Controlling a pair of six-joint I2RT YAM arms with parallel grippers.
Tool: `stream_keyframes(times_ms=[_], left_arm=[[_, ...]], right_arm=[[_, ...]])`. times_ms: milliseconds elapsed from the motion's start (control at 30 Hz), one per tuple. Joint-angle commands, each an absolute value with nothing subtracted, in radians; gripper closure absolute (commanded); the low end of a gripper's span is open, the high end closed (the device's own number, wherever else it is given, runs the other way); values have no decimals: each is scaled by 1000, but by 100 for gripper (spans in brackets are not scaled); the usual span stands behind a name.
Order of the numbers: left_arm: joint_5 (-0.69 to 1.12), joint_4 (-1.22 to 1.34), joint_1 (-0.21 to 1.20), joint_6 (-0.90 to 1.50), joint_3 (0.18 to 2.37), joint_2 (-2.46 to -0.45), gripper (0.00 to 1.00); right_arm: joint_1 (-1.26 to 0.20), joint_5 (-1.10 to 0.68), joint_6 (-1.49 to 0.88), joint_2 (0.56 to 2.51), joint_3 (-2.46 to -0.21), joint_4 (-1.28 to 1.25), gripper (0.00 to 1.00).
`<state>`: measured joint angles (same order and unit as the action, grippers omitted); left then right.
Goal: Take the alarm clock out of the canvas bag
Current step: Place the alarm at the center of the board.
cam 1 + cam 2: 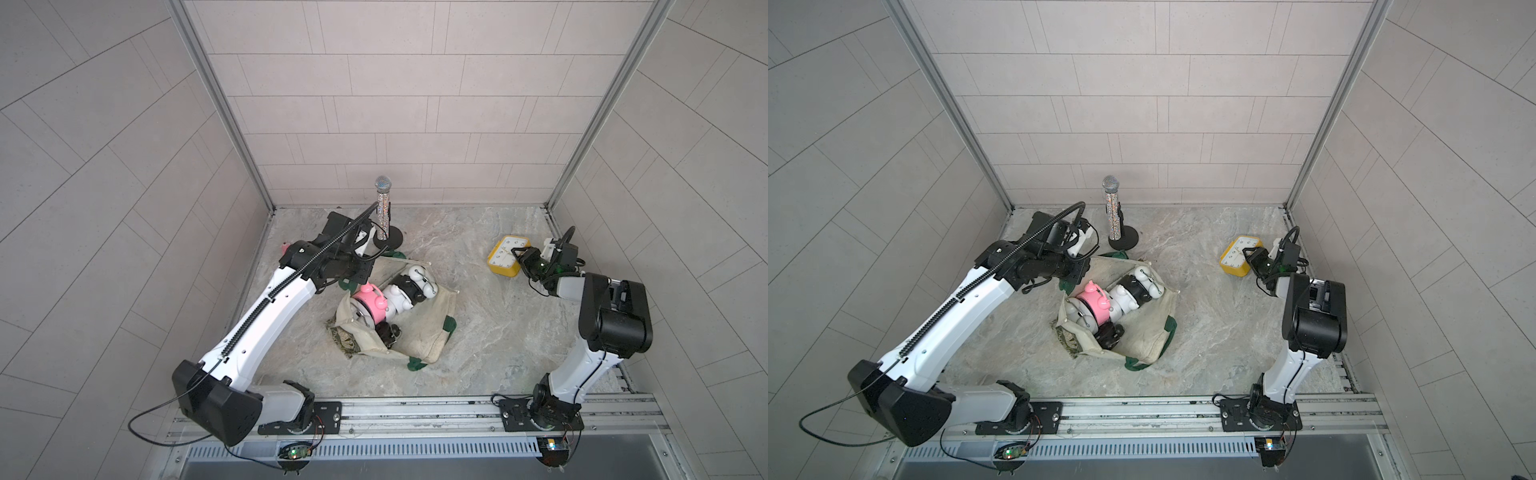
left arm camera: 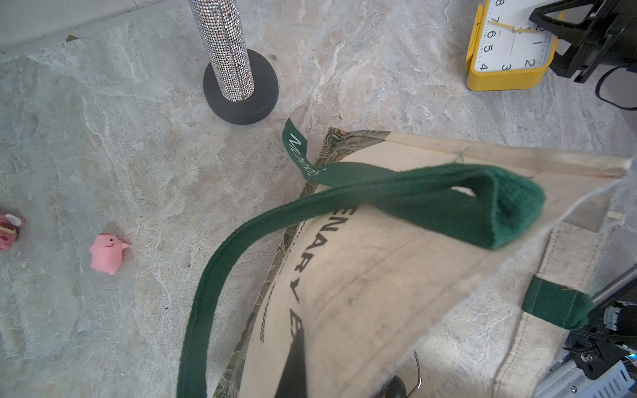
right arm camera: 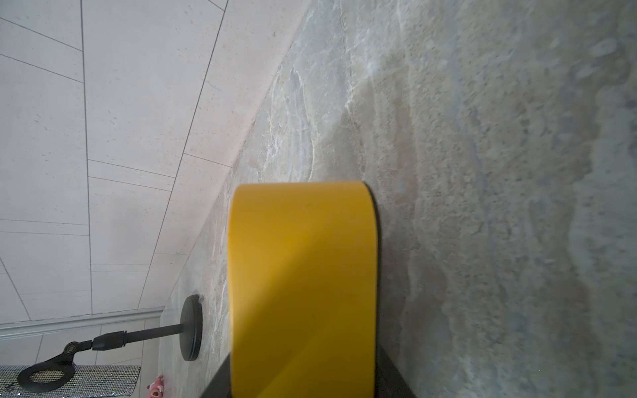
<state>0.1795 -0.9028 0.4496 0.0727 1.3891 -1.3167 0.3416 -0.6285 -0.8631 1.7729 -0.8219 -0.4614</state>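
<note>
Closest to the lens, the left arm [image 1: 266, 316] rises from the rail at the near edge and reaches toward the far side over the marbled table [image 1: 490, 345]; the right arm [image 1: 590, 353] stands at the near right and stretches to the far right; between them, at the middle of the table, the canvas bag [image 1: 432, 332] lies slumped on its side, cream with dark green handles and a green patterned panel, its mouth open; the left gripper [image 2: 598, 315] sits at the bag's far-left rim with its jaws pressed together, mostly hidden, and the left wrist view shows the canvas rim and a green handle raised toward it, so it appears pinched on the bag; the yellow alarm clock [image 1: 500, 259] is outside the bag, well apart from it at the far right of the table, white face tilted upward, lower edge seemingly on the table; the right gripper [image 1: 517, 257] is clamped on it, one black finger across the face and the other behind; in the bag's open mouth lie a pink twin-bell clock [image 1: 370, 303], a white and black rounded item [image 1: 409, 286] just right of it and a dark item [image 1: 386, 332] nearer; a rhinestone-covered microphone [image 1: 383, 208] stands upright on a round black base at the far middle, just beyond the bag; a small pink pig toy [image 2: 107, 253] lies on the table at the far left, with another pink toy [image 2: 8, 232] near it.
</note>
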Motion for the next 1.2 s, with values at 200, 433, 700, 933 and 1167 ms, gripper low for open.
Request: stream_keyframes(times_ms=[200,433,700,933,1167], left_arm=[[191,-859,440,84,1440,-1302,100],[205,-865,440,83,1448,-1304,100],[205,-881,440,80,1457,-1310,100],[209,-877,440,77,1456,-1304,100],[195,-887,440,72,1458,-1302,100]], right_arm=[[347,-580,-819,1751,-823,-427,69],[353,-559,-806,1745,-818,-413,50],[366,-548,-798,1753,-813,-411,42],[402,-525,-756,1733,-796,-376,30],[450,-529,-742,1672,-781,-344,28]])
